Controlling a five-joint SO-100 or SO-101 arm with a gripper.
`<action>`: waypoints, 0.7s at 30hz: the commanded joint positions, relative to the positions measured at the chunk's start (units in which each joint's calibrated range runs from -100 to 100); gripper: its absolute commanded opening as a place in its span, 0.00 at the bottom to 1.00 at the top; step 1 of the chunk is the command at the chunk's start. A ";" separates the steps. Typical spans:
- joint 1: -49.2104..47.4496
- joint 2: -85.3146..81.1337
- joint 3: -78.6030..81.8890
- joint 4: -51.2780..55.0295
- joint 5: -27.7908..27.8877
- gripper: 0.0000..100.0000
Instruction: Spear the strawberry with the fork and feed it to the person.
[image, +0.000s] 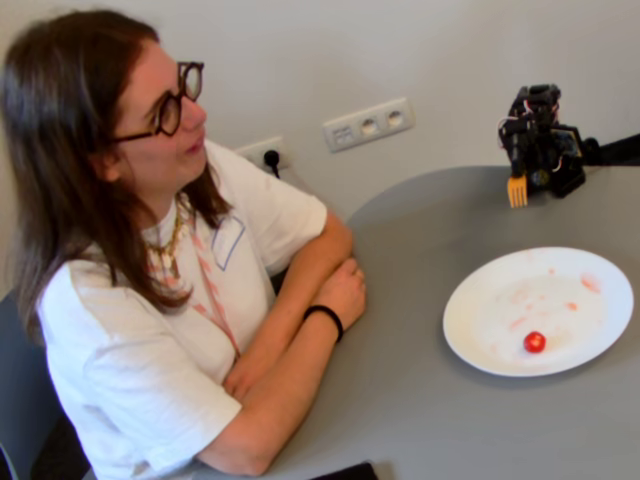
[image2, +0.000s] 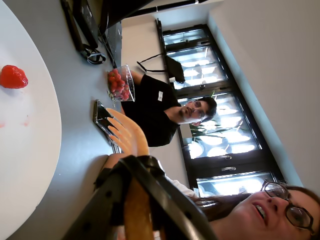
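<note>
The strawberry (image: 535, 342) lies small, red and glossy on the near part of the white plate (image: 600, 300), among faint pink smears. The orange-yellow fork (image: 517, 190) hangs prongs down from the black gripper (image: 530, 178), above the grey table behind the plate and well apart from the fruit. The person (image: 150, 200) sits at the left with arms folded on the table, face turned toward the arm. The wrist view lies on its side. It shows the fork (image2: 127, 132) held in the gripper (image2: 135, 175), the plate (image2: 30, 150), the strawberry (image2: 13, 77) and the person (image2: 270, 210).
A clear box of strawberries (image2: 120, 84) and a phone (image2: 102, 115) lie on the table near a man in black (image2: 155, 105). Wall sockets (image: 368, 124) are behind the table. A dark flat object (image: 345, 472) lies at the table's front edge.
</note>
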 joint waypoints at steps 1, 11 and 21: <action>-0.13 -0.42 0.09 40.13 -0.40 0.01; -0.13 -0.42 0.09 40.31 -0.40 0.01; 0.99 2.04 -35.17 35.34 4.63 0.01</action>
